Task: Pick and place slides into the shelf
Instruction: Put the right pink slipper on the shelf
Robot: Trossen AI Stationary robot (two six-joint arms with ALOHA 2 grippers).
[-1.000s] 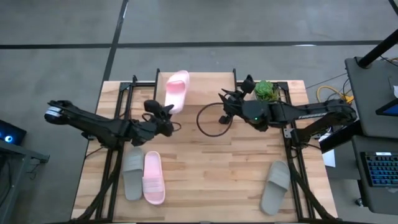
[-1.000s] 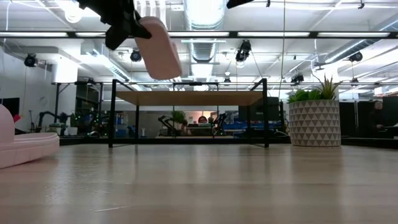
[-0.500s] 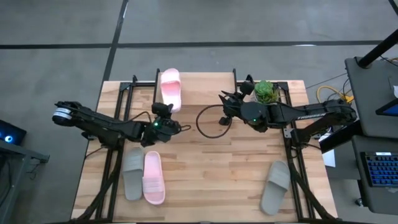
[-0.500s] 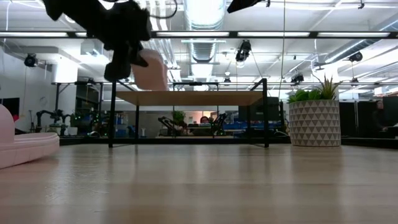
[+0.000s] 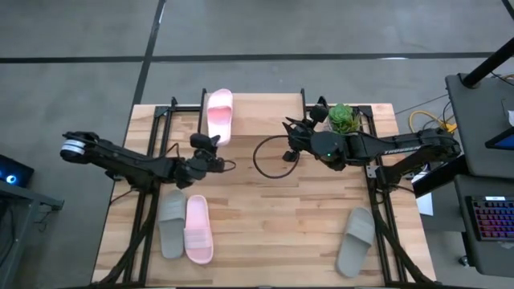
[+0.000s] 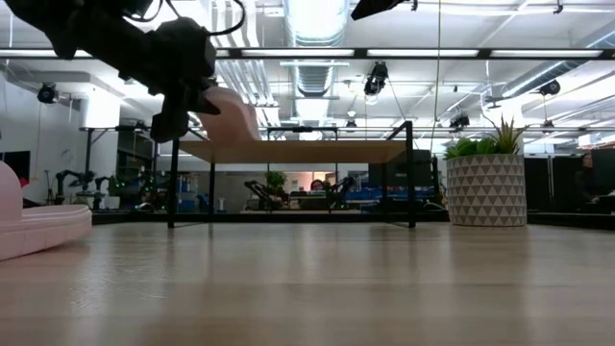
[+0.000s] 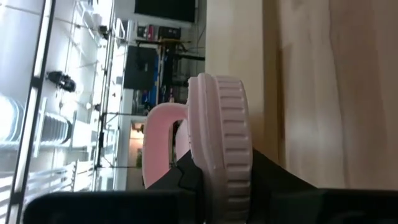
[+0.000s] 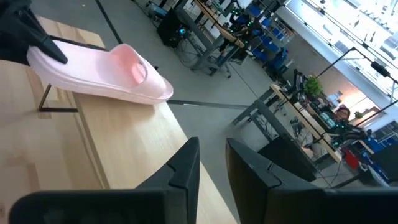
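Observation:
A light pink slide (image 5: 219, 115) hangs strap up just above the left part of the shelf (image 6: 288, 151), toe toward the far edge, with my left gripper (image 5: 209, 149) shut on its heel. Whether it touches the plank, I cannot tell. In the low view this slide (image 6: 228, 115) shows level with the plank's top. My right gripper (image 5: 289, 131) waits over the shelf's right part, its fingers (image 8: 186, 168) slightly apart with nothing between them. A second pink slide (image 5: 198, 229) and a grey slide (image 5: 171, 223) lie flat on the table at the near left, and another grey one (image 5: 356, 239) at the near right. My left gripper pinches the slide's heel end (image 7: 219, 163) between its two fingers, one on the footbed and one under the ribbed sole. The fingers come nearly level from the table's near side and lie along the slide. The slide stretches out ahead of them, about level, strap up.
A potted plant (image 5: 344, 118) stands at the far right beside the shelf's right legs. A black cable loop (image 5: 271, 156) hangs below my right arm. Bare tabletop lies between the near-left slides and the near-right grey one.
My left gripper has sunk toward the shelf top, keeping its hold on the pink slide. The slide has swung from a slant to point straight at the far edge and now hangs lower, close over the plank.

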